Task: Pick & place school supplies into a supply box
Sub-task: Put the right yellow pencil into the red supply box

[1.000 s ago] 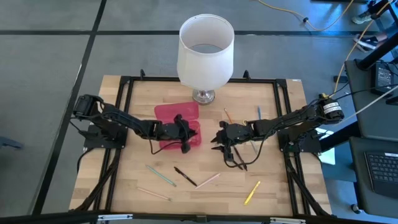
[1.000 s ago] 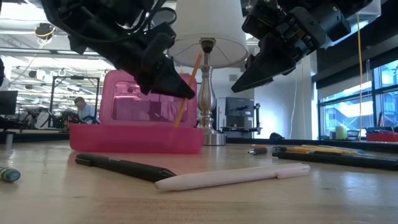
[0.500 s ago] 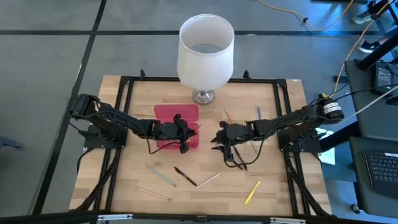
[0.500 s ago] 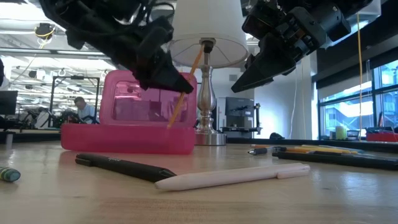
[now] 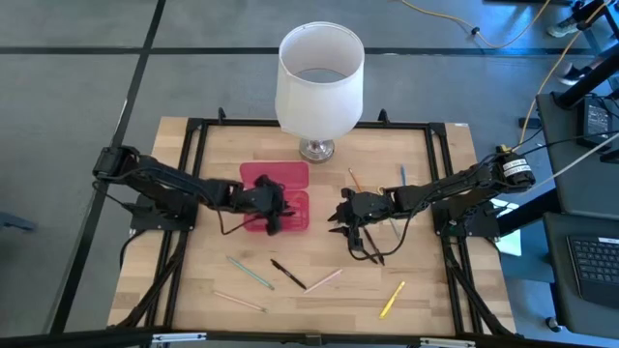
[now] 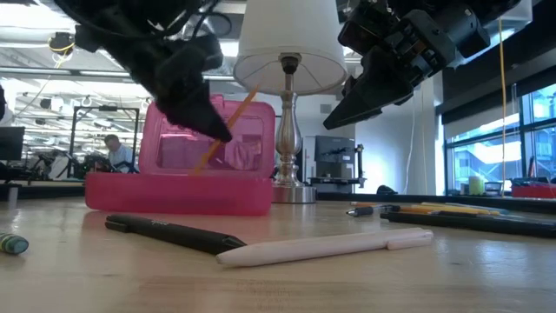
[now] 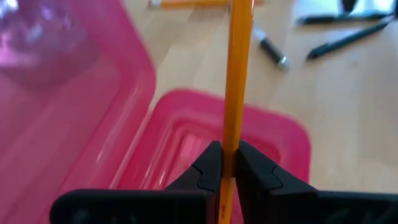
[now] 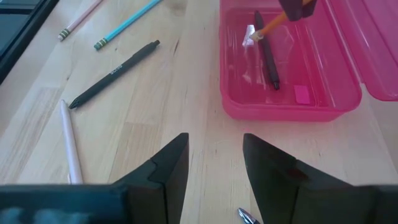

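While held, one orange pencil (image 7: 238,74), one pink box (image 5: 286,208), left gripper (image 7: 225,163)

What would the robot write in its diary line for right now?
left gripper: shut on orange pencil, over pink box | right gripper: open, empty, waiting beside box | black pen: in box

A glossy, translucent pink plastic supply box (image 8: 289,68) is sitting on a pale, smooth-grained wood tabletop (image 8: 155,112). A matt black pen (image 8: 113,74) is lying nearby. The lamp base (image 6: 288,148) is gleaming like polished metal.
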You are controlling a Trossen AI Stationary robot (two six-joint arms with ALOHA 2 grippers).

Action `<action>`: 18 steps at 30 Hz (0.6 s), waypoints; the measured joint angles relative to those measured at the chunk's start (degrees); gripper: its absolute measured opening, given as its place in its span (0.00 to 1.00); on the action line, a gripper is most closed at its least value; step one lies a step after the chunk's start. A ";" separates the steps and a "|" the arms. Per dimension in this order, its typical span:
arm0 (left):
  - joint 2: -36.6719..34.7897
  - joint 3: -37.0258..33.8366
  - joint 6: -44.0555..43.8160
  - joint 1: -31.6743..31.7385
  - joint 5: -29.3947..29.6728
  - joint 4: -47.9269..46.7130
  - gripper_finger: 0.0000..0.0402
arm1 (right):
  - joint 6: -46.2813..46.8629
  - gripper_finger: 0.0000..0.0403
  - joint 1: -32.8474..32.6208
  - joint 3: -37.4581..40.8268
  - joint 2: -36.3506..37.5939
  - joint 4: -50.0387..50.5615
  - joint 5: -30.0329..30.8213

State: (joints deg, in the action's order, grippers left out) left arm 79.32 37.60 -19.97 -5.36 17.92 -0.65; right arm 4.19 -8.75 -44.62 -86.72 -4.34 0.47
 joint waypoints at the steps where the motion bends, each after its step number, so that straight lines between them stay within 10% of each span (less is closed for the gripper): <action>1: -0.10 -0.01 -0.69 0.32 -0.42 -1.31 0.05 | -0.02 0.39 0.02 0.00 0.00 0.00 0.00; 18: -0.03 12.66 -7.49 5.91 -9.36 -31.48 0.05 | -0.23 0.39 0.02 0.00 -0.02 0.22 0.00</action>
State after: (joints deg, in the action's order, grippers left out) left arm 79.29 50.26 -27.46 0.55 8.56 -32.13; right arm 3.95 -8.74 -44.62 -86.74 -4.12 0.47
